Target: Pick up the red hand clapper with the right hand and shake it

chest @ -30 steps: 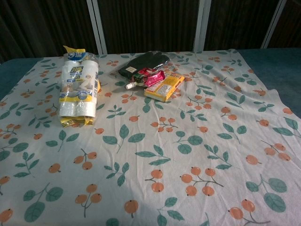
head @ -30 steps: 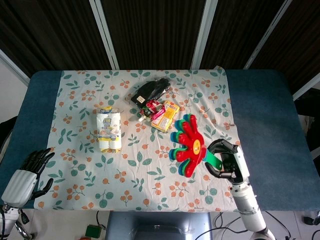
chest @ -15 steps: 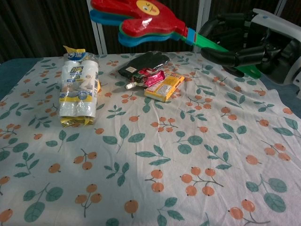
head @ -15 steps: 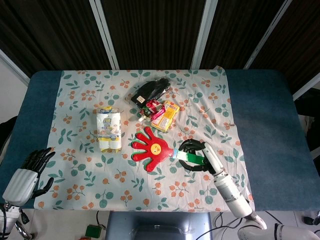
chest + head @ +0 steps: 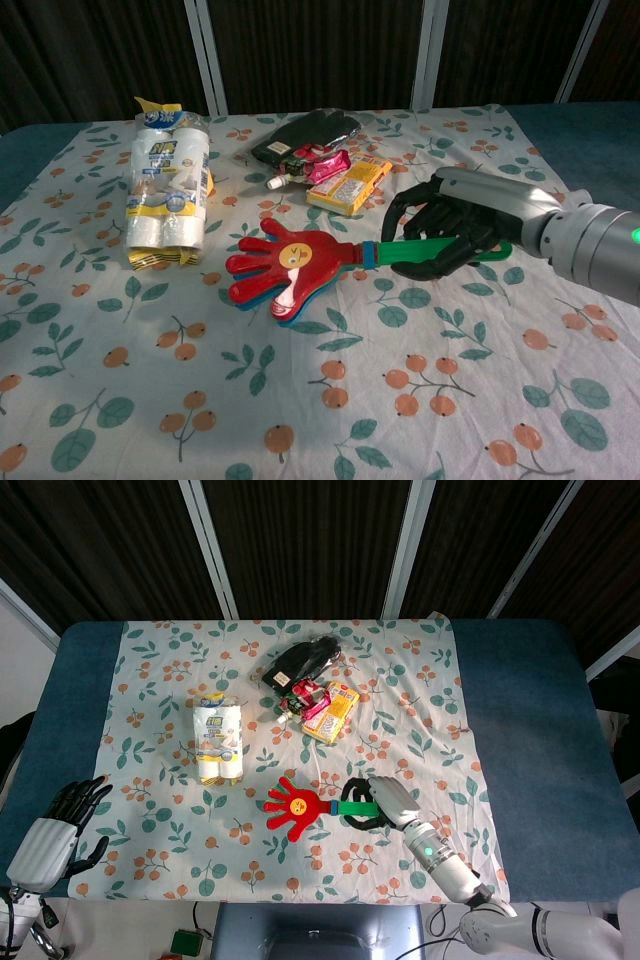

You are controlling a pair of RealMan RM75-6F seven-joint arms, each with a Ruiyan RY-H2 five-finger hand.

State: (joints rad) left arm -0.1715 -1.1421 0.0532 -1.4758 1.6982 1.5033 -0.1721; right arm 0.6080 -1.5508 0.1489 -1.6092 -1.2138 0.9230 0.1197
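The red hand clapper (image 5: 288,271) sits at the centre of the chest view, its palm-shaped head lying low over the floral tablecloth (image 5: 150,400) — whether it touches the cloth I cannot tell — while its green handle (image 5: 430,253) runs off to the right into the right hand (image 5: 455,235). That hand has its dark fingers (image 5: 425,215) curled round the handle, so it holds the clapper by the far end of the stem. The toy looks like thin moulded plastic: light, stiff, with blue and green leaves stacked loosely under the red one, so they should rattle freely when swung. The slim, smooth handle is the right place to grasp, though it could twist or slide in a slack grip — a firm wrap seems wise before any quick shaking. In the head view the left hand (image 5: 62,824) rests at the lower left of the frame, fingers spread, holding nothing.
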